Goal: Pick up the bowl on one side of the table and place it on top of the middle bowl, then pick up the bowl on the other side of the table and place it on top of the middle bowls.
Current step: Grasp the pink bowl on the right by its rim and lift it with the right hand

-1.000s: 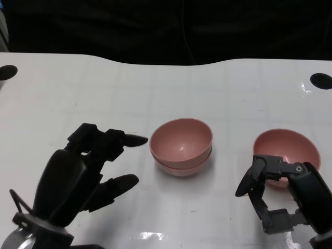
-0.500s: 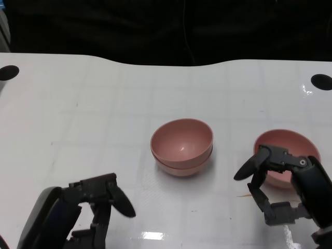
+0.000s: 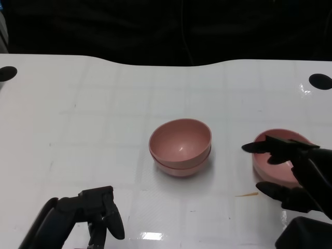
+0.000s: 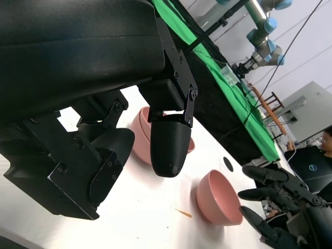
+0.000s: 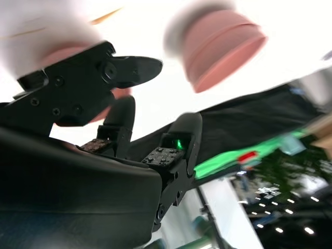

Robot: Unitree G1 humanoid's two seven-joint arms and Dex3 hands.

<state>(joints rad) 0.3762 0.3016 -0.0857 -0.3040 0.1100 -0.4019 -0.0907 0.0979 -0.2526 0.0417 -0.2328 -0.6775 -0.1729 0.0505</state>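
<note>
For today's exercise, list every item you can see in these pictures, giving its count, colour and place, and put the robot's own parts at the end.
stacked bowls: two, pink, nested one in the other at the middle of the table.
single bowl: one, pink, on the table's right side, partly behind the right hand.
thin sliver: one, yellowish, on the table near the single bowl; too small to identify.
table: one, white, faint grid lines, with a black round mark near each far corner.
backdrop: green cloth over black, beyond the table's far edge, left wrist view.
left hand: one, black, low at the near left edge, holding nothing.
right hand: one, black, fingers spread at the single bowl, not yet gripping it.
</note>
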